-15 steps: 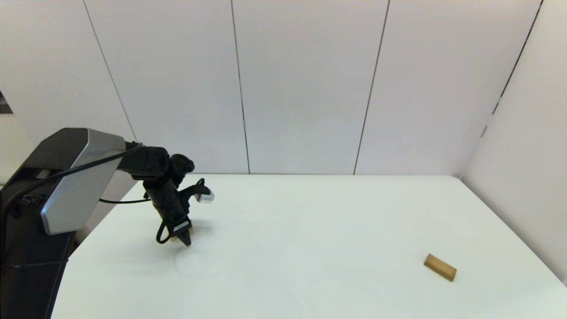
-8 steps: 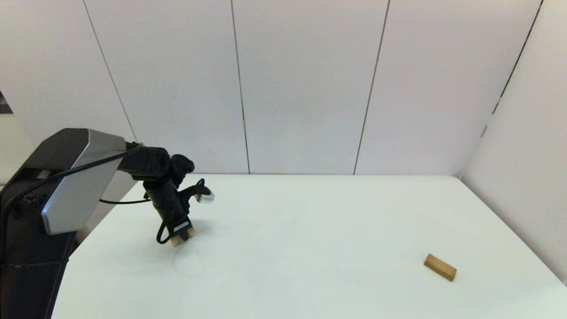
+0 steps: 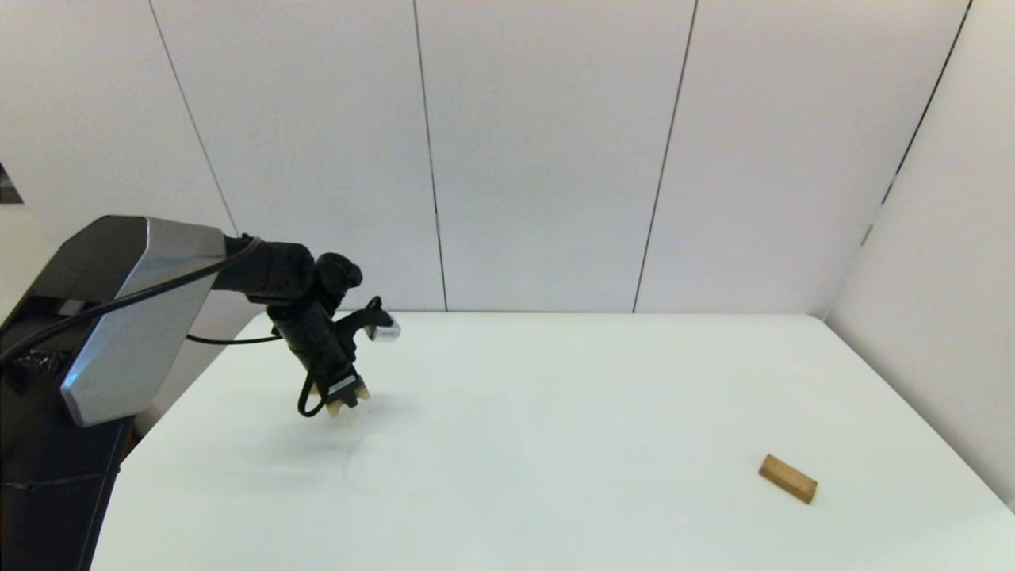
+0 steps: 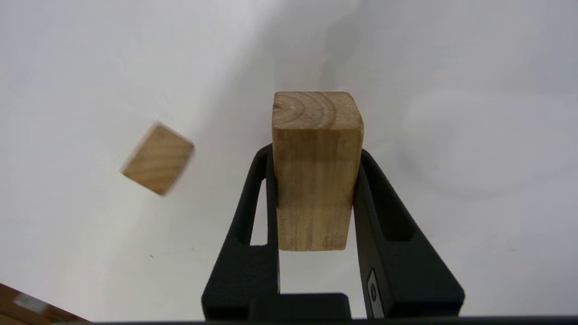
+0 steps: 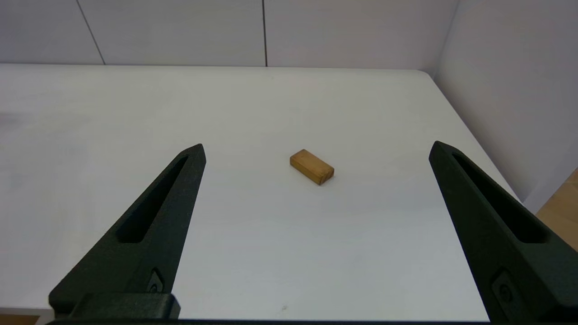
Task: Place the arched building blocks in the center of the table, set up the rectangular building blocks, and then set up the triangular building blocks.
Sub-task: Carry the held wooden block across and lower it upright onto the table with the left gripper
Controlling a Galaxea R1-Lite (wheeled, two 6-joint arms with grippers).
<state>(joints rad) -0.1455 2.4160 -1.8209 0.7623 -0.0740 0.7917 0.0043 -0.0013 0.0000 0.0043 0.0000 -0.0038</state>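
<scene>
the left gripper (image 3: 346,403) hung above the far left part of the counter (image 3: 555,412), its fingers (image 4: 384,212) clenched on the arched block (image 4: 316,171); the block was gripped across its narrow sides with one end standing out past the fingertips, clear of the surface; the notch did not show in either view; judged, this grip suits carrying it toward the middle, the first step of the task; the small wedge (image 4: 157,159) lay on the counter near the held block, apart from it; the plain oblong block (image 3: 787,478) lay flat near the right front, well apart; the right gripper (image 5: 316,149) waited in front of that block, fingers released and wide, holding nothing; neither of those blocks was set up yet.
</scene>
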